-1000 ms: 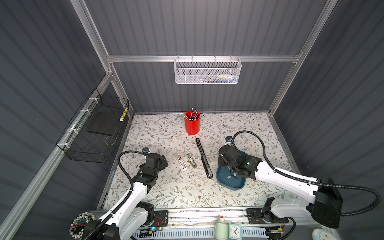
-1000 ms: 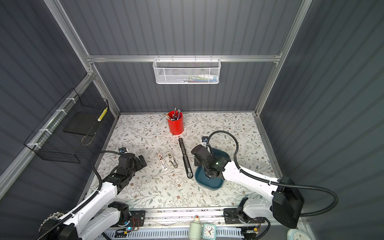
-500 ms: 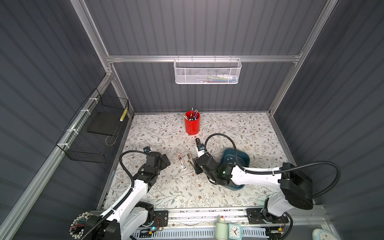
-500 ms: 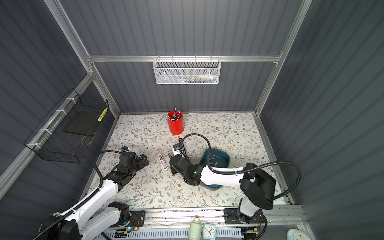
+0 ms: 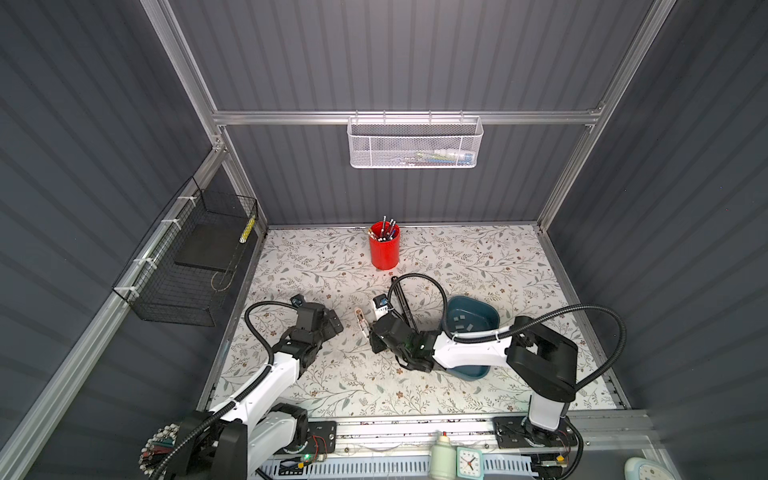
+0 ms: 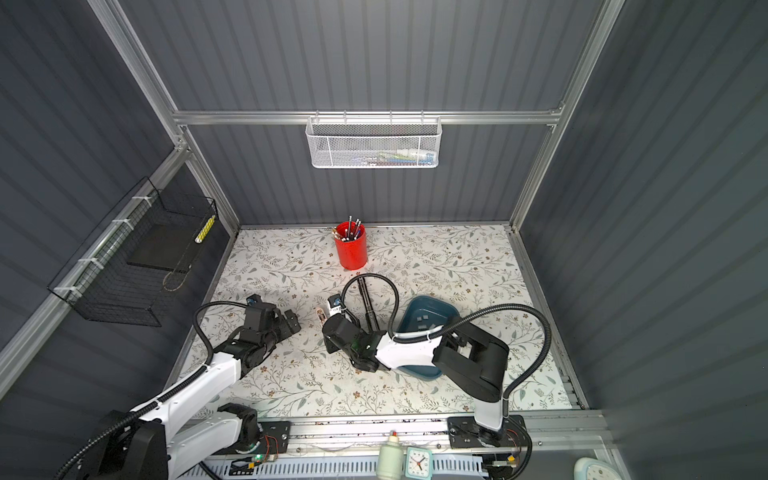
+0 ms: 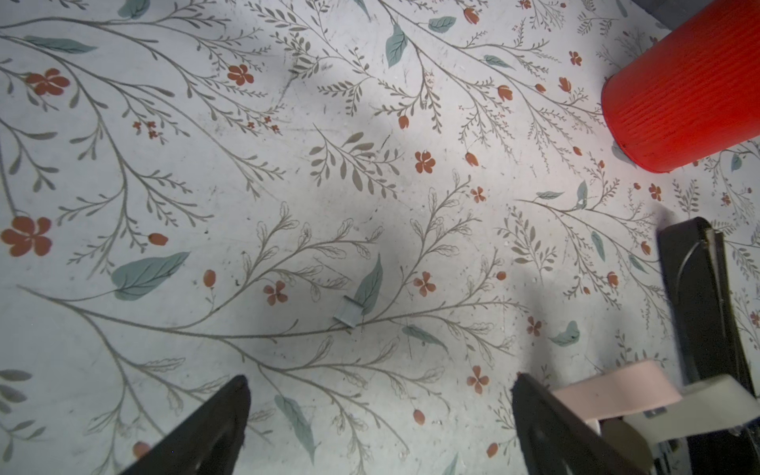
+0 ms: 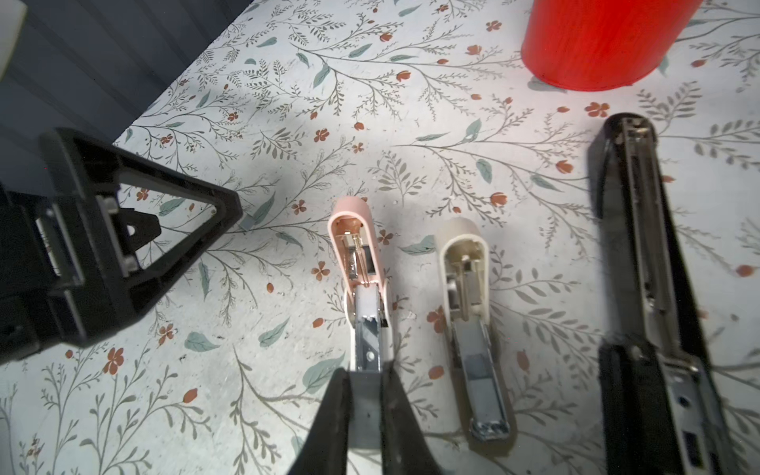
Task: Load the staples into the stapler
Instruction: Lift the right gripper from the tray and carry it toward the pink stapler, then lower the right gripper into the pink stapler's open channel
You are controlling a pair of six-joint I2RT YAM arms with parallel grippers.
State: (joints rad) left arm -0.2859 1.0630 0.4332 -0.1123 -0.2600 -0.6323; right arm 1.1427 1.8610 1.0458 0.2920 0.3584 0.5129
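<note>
In the right wrist view my right gripper [image 8: 366, 378] is shut on a small grey strip of staples [image 8: 366, 407], right at the near end of the pink stapler [image 8: 362, 279], which lies opened flat with its metal channel up. More staples [image 5: 461, 322] lie in the teal tray [image 5: 473, 298]. One loose strip [image 7: 348, 313] rests on the floral table ahead of my left gripper [image 7: 378, 395], which hovers open and empty. In both top views the left gripper [image 5: 332, 324] sits left of the pink stapler [image 5: 361, 320], with the right gripper [image 5: 380, 334] over it.
A beige stapler [image 8: 469, 312] and a long black stapler [image 8: 658, 288] lie open beside the pink one. A red pencil cup [image 5: 384, 249] stands behind them. The right arm lies across the tray [image 6: 432, 300]. Wire baskets hang on the left and back walls.
My right arm has swung left from over the teal tray to the pink stapler, carrying the strip. The left arm has barely moved.
</note>
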